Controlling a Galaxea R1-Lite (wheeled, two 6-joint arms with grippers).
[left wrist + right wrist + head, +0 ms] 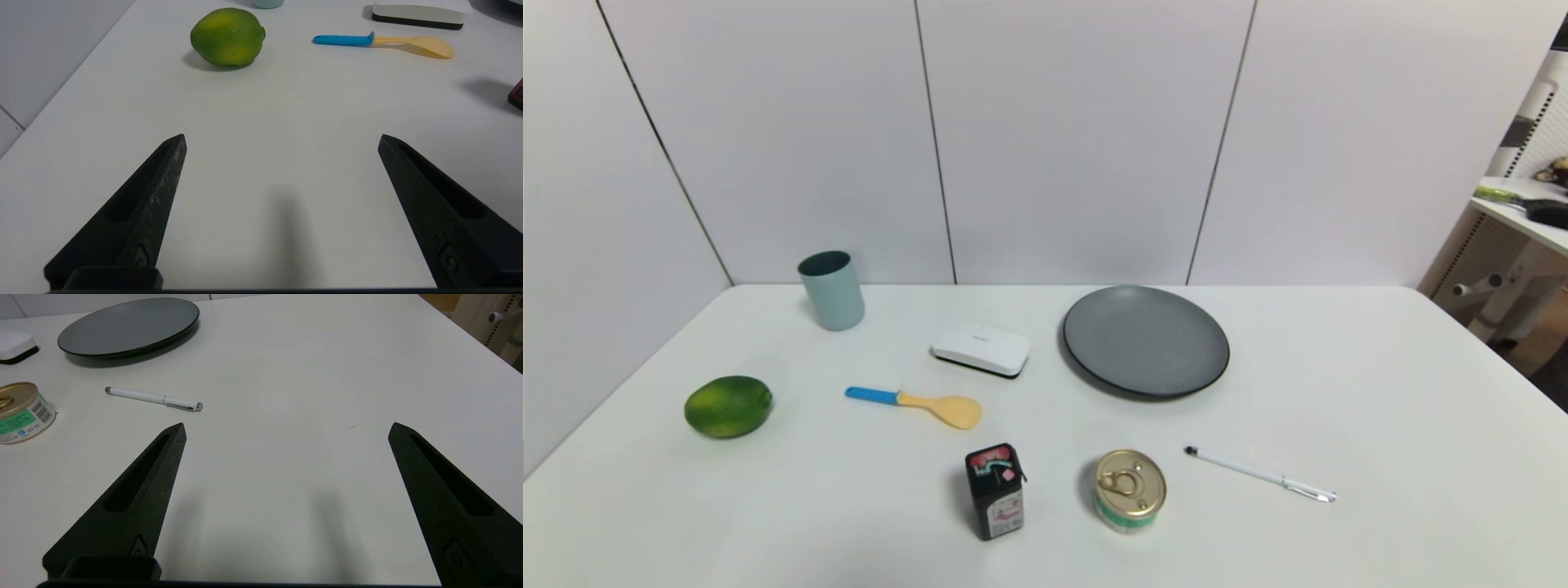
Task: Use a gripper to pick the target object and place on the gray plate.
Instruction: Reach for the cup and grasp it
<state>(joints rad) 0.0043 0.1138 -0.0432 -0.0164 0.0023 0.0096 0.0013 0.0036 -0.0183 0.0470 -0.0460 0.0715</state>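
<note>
**Both tools waiting wide apart, cup not yet approached**

The pale blue-green cup is standing upright in the upper left of the head view, near the back edge of the white surface, and nothing is touching it. The gray plate is lying right of centre, well apart from the cup, with a white box sitting between them.

Neither arm is showing in the head view. In the left wrist view the left tool is hanging low over bare surface with its two pointed fingers spread wide and nothing between them; only the cup's base is peeking in at the top edge, beyond the green fruit. The right tool is likewise spread wide and holding nothing, with the plate in the upper left of its own view, a white pen and a gold-lidded tin can nearer.

The reach is the step in hand, and the left tool looks like the natural choice, being on the cup's side. It should be travelling past the fruit without brushing it, keeping well clear of the blue-handled spoon, and arriving level with the cup's middle so the fingers are straddling its wall evenly. Closing too high near the rim would probably tip such a light, tall cup; squeezing off-centre could be pushing it toward the wall panels.
</note>
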